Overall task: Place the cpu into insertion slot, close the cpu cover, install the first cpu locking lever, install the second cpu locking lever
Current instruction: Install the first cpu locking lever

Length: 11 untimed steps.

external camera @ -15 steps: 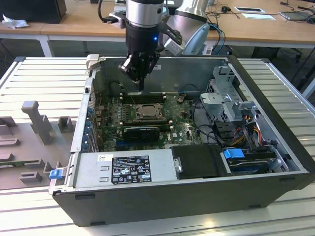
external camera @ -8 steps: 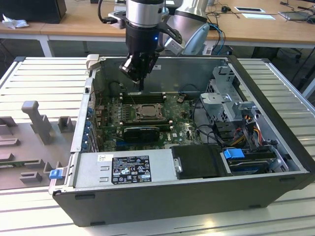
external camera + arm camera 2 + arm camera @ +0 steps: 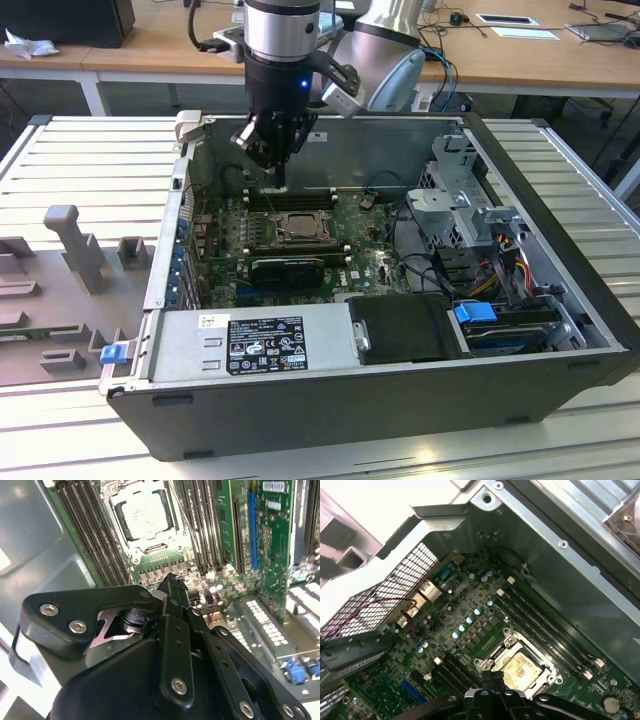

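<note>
The cpu (image 3: 145, 515) is lying under the cpu cover (image 3: 150, 538); the gripper (image 3: 172, 580), fingers together, is hovering nearby, probably for lever locking, needing precise aim.

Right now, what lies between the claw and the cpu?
A row of small grey components on green board separates claw from cpu, in the second wrist view.
</note>
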Available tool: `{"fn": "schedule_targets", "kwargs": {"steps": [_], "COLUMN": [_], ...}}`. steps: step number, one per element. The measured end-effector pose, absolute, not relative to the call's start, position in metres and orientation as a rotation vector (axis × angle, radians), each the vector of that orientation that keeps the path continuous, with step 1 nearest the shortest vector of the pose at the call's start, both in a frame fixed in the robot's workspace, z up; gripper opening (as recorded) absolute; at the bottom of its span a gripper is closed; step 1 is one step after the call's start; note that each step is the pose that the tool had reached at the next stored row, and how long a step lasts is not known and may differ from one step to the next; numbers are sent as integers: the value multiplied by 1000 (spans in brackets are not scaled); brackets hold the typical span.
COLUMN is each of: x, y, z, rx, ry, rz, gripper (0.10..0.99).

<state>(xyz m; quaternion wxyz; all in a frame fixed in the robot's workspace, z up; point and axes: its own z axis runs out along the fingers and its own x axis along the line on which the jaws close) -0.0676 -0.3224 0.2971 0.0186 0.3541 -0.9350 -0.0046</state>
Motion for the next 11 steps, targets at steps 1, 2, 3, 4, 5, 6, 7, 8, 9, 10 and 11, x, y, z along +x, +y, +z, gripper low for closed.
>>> {"fn": "schedule_targets", "kwargs": {"steps": [1,2,3,4,5,6,7,8,9,10,11], "x": [-68,-68,-68,-70,-71,-73,-73,-73,-73,-74,-73], "y": [-322,-322,-322,-322,-322,-322,-322,-322,-322,-322,-322], "z": [297,297,297,297,297,297,296,297,297,296,296], "rx": [1077,1058,1050,1050,1050,1050,1049,1047,1032,990,954], "ry": [-2912,-2918,-2922,-2922,-2922,-2922,-2922,-2922,-2928,-2943,-2955], "rz": [-15,-15,-15,-15,-15,-15,-15,-15,-16,-16,-17], "gripper": [106,106,106,106,106,106,106,106,106,106,106]}}
